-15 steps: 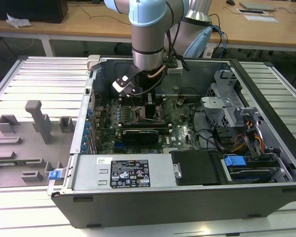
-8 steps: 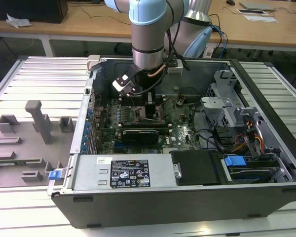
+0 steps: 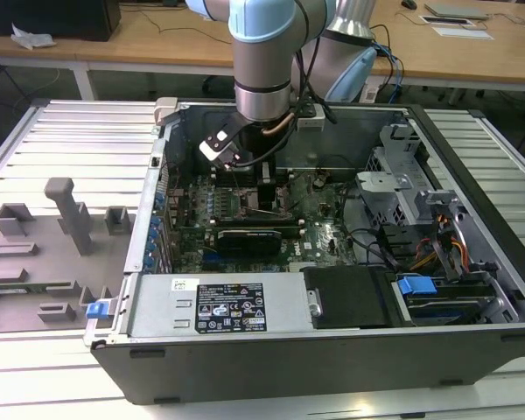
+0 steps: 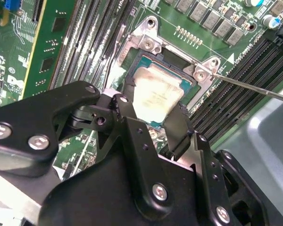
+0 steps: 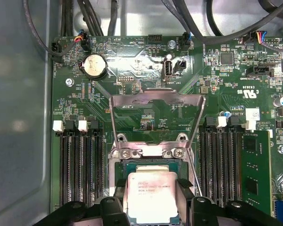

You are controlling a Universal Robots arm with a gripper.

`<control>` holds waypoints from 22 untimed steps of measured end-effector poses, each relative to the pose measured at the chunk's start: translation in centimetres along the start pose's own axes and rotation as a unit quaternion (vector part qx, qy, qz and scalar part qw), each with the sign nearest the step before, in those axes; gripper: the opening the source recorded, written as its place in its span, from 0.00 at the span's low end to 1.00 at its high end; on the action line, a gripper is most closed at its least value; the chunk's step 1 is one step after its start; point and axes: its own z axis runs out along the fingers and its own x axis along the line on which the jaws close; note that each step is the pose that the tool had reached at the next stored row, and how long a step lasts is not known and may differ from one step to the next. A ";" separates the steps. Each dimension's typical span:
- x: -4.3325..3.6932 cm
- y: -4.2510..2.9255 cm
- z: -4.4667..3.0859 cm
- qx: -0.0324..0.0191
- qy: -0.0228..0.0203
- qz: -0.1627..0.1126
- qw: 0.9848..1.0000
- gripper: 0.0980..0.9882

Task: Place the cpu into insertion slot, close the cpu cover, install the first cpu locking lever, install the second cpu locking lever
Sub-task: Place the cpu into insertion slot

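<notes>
The black tool (image 4: 154,102) is reaching down into the open computer case (image 3: 289,367), which is sitting on the slatted metal counter (image 3: 61,131). Its fingers (image 4: 181,129) are sitting only a chip's width apart, gripping the cpu (image 5: 151,197) by two opposite edges. The cpu is lying flat and square over the insertion slot (image 5: 146,165), near the middle of the green motherboard (image 5: 212,70), between two banks of black memory slots (image 5: 80,165); whether it is fully seated I cannot tell. The cpu cover (image 5: 155,96) is standing swung open, hinged at the slot's edge. A thin locking lever (image 4: 254,88) is sticking out from one corner of the slot, over the memory slots.
</notes>
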 end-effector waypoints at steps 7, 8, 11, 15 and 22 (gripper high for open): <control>-0.02 0.02 -0.26 0.000 0.000 0.000 1.000 0.48; -0.01 0.03 -0.42 0.000 0.000 0.000 1.000 0.48; -0.01 0.04 -0.43 0.000 0.000 0.000 1.000 0.48; -0.01 0.04 -0.45 0.000 0.000 0.000 1.000 0.32; -0.01 0.04 -0.50 0.000 0.000 0.000 1.000 0.01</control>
